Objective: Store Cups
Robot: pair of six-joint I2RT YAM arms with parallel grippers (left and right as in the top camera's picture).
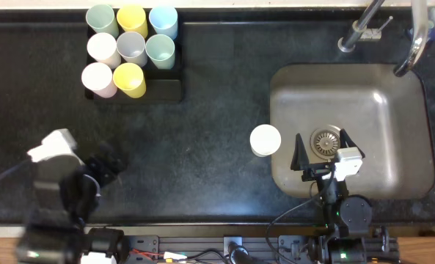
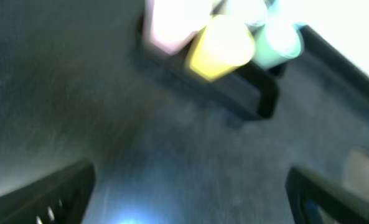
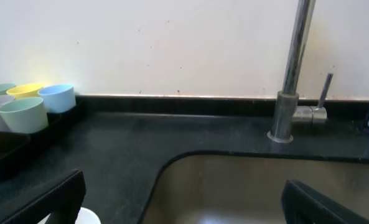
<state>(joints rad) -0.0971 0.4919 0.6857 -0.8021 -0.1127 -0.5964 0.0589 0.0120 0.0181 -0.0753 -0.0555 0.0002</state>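
The right gripper (image 1: 322,144) hangs over the sink (image 1: 378,103), its fingers spread wide with nothing between them. A white cup (image 1: 265,139) stands on the counter (image 1: 217,110) at the sink's rim, just beside that gripper's left finger. The faucet (image 3: 293,74) rises ahead of the gripper, past the sink's far rim. The left gripper (image 2: 189,177) is also spread wide and empty, over bare counter. Ahead of it, well apart, a black tray (image 1: 167,91) holds eight cups (image 1: 131,48) in rows. The pink cup (image 2: 172,25) and a yellow cup (image 2: 221,43) stand nearest to it.
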